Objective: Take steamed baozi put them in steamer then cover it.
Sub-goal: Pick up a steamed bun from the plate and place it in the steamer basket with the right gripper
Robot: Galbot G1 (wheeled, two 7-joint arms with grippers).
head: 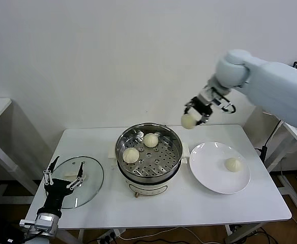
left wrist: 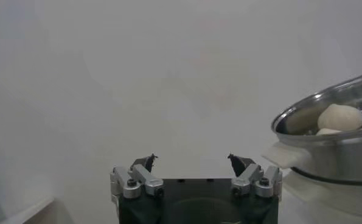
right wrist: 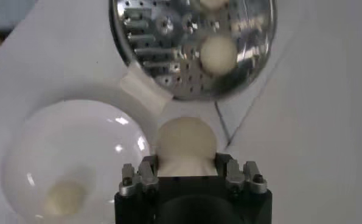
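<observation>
A white table (head: pixel 199 213) carries everything. At its centre stands the steamer (head: pixel 149 175), a shiny steel pot on a white base, with a perforated tray inside. Two steamed baozi lie on that tray: one (head: pixel 150 140) toward 12 o'clock of the tray, the other (head: pixel 131 155) toward 9 o'clock, apart from each other.

At 3 o'clock of the steamer, just beside it, sits a flat white plate (head: pixel 209 173), and a single baozi (head: pixel 234 164) rests on its 3 o'clock part. At 9 o'clock of the steamer, near the table's edge, a round glass lid (head: pixel 90 183) lies flat on the table.

The right arm reaches in from 2 o'clock. Its right tool (head: pixel 194 117) hangs in the air above the gap between steamer and plate, well clear of the table, with its fingers pinching a fourth baozi (head: pixel 188 121) by the sides. The right wrist view shows this bun (right wrist: pixel 185 143) clasped between the two fingers, with the steamer's tray and the plate below it.

The left tool (head: pixel 63 175) hangs in the air at 8 o'clock of the table, over the glass lid, its fingers spread wide and holding nothing. The left wrist view shows the fingertips (left wrist: pixel 149 161) well apart, with the steamer's rim off to one side.
</observation>
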